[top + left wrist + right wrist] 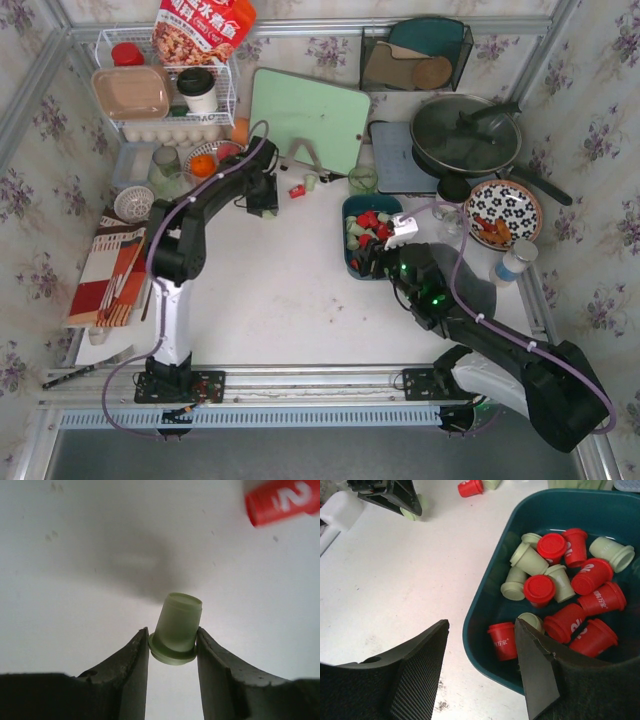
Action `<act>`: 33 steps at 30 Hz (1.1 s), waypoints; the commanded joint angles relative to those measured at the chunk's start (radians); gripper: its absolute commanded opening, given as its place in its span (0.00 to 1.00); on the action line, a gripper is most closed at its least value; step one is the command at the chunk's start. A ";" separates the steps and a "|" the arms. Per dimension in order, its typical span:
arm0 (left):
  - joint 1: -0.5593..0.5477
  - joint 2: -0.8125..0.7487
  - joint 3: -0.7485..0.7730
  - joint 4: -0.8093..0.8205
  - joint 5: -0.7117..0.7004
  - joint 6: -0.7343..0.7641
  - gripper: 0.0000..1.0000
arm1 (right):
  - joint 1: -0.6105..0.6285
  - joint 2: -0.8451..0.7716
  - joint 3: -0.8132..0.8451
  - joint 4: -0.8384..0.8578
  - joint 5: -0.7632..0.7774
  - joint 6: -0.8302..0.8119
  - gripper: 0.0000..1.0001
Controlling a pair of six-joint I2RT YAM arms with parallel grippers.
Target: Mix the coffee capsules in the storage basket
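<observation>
The dark teal storage basket point(352, 205) point(485, 580) sits right of centre and holds several red and pale green coffee capsules point(555, 587). My right gripper point(481, 625) point(368, 262) is open astride the basket's near left wall. One finger point(420, 665) is over the table and the other over the basket, beside a red capsule point(502, 641). At the table's back my left gripper point(172, 632) point(265, 207) is shut on the rim of a pale green capsule point(177, 625) point(412, 514). A red capsule point(297, 190) point(282, 501) and a green capsule point(311, 182) lie loose just beyond it.
A green cutting board point(310, 118) leans at the back, with a green glass cup point(362, 180) beside the basket. A lidded pan point(466, 135) and a patterned plate point(503, 212) stand at the right. At the back left stands a white wire rack point(165, 90); a striped cloth point(105, 270) lies left.
</observation>
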 commanded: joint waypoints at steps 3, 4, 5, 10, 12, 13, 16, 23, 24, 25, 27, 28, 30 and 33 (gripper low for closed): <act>-0.014 -0.239 -0.245 0.286 0.126 -0.043 0.28 | 0.018 -0.029 -0.054 0.182 -0.078 -0.075 0.64; -0.018 -0.283 -0.270 0.306 0.146 -0.049 0.28 | 0.021 -0.034 -0.056 0.183 -0.072 -0.078 0.64; -0.023 -0.312 -0.296 0.330 0.162 -0.053 0.28 | 0.023 -0.040 -0.057 0.182 -0.062 -0.080 0.64; -0.078 -0.422 -0.405 0.439 0.216 -0.060 0.28 | 0.024 -0.106 -0.076 0.163 0.052 -0.061 0.63; -0.115 -0.454 -0.443 0.484 0.225 -0.053 0.28 | 0.024 -0.140 -0.087 0.146 0.127 -0.055 0.63; -0.139 -0.469 -0.461 0.507 0.225 -0.049 0.28 | 0.023 -0.158 -0.095 0.139 0.155 -0.049 0.63; -0.223 -0.501 -0.499 0.564 0.198 -0.020 0.28 | 0.023 -0.222 -0.115 0.116 0.267 -0.028 0.63; -0.449 -0.481 -0.500 0.610 0.043 0.047 0.29 | 0.024 -0.300 -0.136 0.075 0.392 0.004 0.63; -0.470 -0.472 -0.497 0.610 0.014 0.046 0.29 | 0.024 -0.304 -0.136 0.070 0.397 0.006 0.63; -0.486 -0.460 -0.493 0.608 -0.004 0.041 0.29 | 0.024 -0.305 -0.135 0.067 0.400 0.007 0.64; -0.507 -0.437 -0.489 0.605 -0.018 0.033 0.29 | 0.022 -0.309 -0.135 0.061 0.408 0.013 0.64; -0.514 -0.427 -0.489 0.606 -0.017 0.027 0.29 | 0.023 -0.309 -0.135 0.058 0.411 0.014 0.64; -0.525 -0.409 -0.495 0.618 -0.004 0.013 0.30 | 0.023 -0.312 -0.134 0.056 0.415 0.016 0.64; -0.541 -0.385 -0.498 0.636 0.007 -0.005 0.33 | 0.024 -0.313 -0.134 0.053 0.413 0.020 0.65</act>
